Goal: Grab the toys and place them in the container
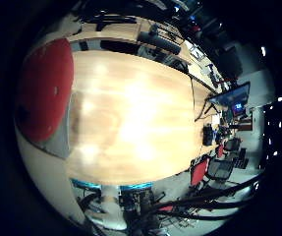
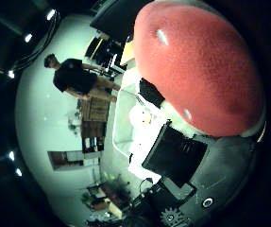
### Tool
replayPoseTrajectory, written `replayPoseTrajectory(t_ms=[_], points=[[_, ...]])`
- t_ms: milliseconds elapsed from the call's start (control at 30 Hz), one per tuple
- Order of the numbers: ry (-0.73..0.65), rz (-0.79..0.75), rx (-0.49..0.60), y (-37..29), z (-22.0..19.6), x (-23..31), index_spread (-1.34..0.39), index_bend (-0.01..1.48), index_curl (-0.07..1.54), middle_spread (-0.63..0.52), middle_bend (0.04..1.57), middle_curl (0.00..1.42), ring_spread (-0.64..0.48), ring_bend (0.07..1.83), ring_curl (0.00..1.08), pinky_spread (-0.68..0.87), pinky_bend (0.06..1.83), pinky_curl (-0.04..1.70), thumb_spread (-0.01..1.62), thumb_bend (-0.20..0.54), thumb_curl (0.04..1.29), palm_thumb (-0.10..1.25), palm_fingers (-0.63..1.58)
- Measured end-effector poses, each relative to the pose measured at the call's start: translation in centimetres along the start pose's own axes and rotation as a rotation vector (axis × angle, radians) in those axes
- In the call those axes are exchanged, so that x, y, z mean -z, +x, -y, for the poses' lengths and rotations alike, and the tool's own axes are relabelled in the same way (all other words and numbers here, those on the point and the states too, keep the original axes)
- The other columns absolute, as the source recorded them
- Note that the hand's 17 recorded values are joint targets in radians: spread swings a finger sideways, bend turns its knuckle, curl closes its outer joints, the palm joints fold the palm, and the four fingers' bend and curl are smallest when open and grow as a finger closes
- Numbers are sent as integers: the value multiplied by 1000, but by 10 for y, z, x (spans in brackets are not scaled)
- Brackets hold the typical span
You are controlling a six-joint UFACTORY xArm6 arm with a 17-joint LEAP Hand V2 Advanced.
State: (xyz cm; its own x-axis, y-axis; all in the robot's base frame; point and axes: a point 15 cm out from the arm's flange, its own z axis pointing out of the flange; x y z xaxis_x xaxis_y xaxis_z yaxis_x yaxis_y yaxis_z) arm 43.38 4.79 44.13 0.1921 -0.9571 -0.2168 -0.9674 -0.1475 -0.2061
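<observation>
A big rounded red toy with a pale grey underside fills much of the right thumb side palm view, pressed close against the palm. Black parts of my right hand curl beside it. In the right little finger side palm view the same red toy sits at the edge of the picture, with white and teal finger parts nearby. The hand is high above a light wooden table. A pale container can be made out beyond the red toy in the right thumb side palm view.
The long wooden table has black chairs along its far side and red chairs near one corner. A monitor stands past the table's end. Shelves and room furniture lie far off.
</observation>
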Motion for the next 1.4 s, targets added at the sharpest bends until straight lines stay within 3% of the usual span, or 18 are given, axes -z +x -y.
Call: replayPoseTrajectory(t_ms=[600,933,1033,1133,1167,1233,1267,1400], points=[[-105,58,265,-149,-13,-49,-341,863,698,-186,1272,596,-207,1404,524,-316,1269,596,1344,-5,265,741,1240],[-124,55,339,-185,-26,-55,-351,828,702,-188,1259,582,-212,1400,520,-319,1264,596,1378,-8,271,757,1238],[-131,42,358,-186,-29,-56,-363,756,689,-198,1239,573,-218,1389,513,-325,1290,602,1307,-80,235,588,1187],[-147,9,389,-182,-32,-60,-414,480,625,-237,1122,540,-249,1373,506,-355,1389,613,1114,-139,195,274,892],[-156,4,403,-183,-34,-63,-437,368,618,-250,963,504,-267,1374,517,-403,1424,631,1031,-109,195,180,598],[-183,2,438,-185,-40,-68,-447,367,620,-228,858,482,-246,1295,510,-365,1377,644,984,-94,199,129,285],[-200,3,456,-184,-42,-71,-456,401,603,-179,780,451,-159,1100,471,-181,1237,652,918,-80,205,65,-70],[-239,10,495,-188,-47,-81,-473,328,472,-111,614,368,-42,818,301,107,1036,482,835,-50,228,2,-105]])
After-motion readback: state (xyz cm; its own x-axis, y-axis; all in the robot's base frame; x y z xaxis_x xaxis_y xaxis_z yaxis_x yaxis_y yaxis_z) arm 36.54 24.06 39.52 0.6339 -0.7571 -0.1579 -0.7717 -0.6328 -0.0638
